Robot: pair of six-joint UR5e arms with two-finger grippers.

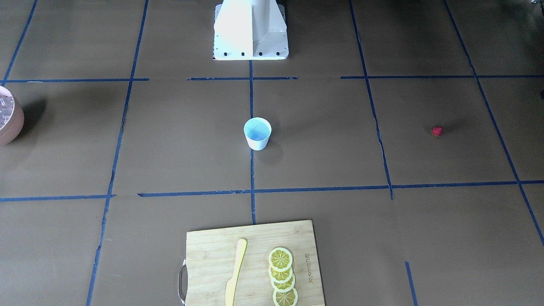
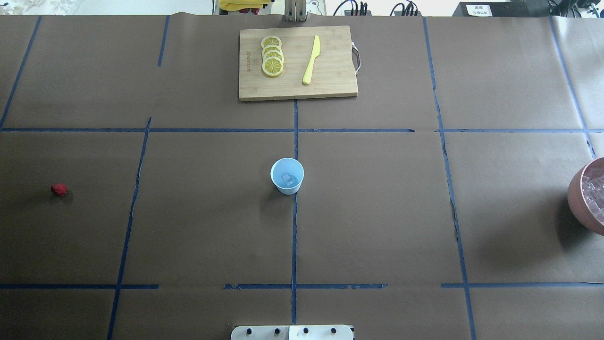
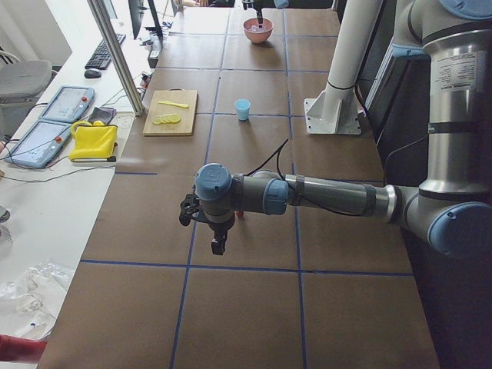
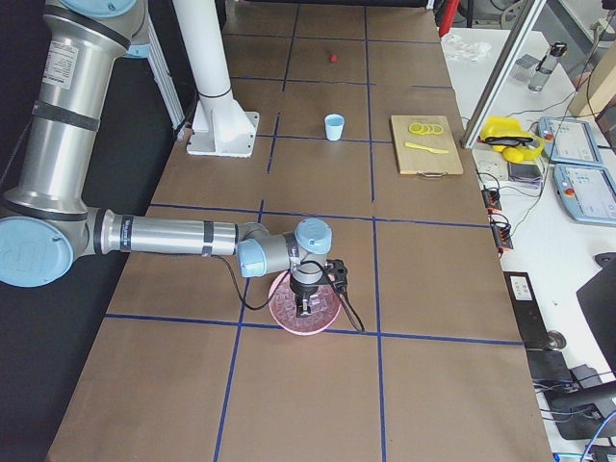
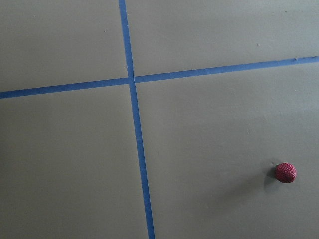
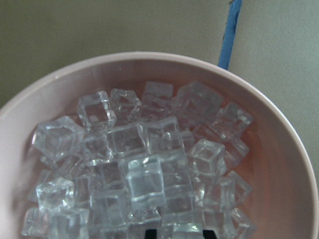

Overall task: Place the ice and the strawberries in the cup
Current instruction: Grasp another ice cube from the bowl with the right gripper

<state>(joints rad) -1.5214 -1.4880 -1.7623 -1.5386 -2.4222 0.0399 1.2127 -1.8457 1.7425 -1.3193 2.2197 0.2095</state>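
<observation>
The white cup (image 2: 287, 175) with a pale blue inside stands upright mid-table (image 1: 257, 134), with one ice cube (image 2: 288, 178) in it. The red strawberry (image 2: 59, 189) lies alone on the table on my left (image 1: 436, 131), low right in the left wrist view (image 5: 285, 172). The left gripper (image 3: 219, 244) hangs above the table near it; I cannot tell if it is open. The right gripper (image 4: 310, 294) hovers over the pinkish bowl (image 4: 289, 313) full of ice cubes (image 6: 144, 179). Its two dark fingertips (image 6: 150, 233) stand apart at the frame's bottom edge, holding nothing.
A wooden cutting board (image 2: 330, 80) lies at the far side with several lemon slices (image 2: 272, 61) and a yellow knife (image 2: 311, 60). The bowl (image 2: 579, 198) sits at the table's right edge. Blue tape lines cross the brown table. The robot base (image 1: 250, 29) is on the near side of the cup.
</observation>
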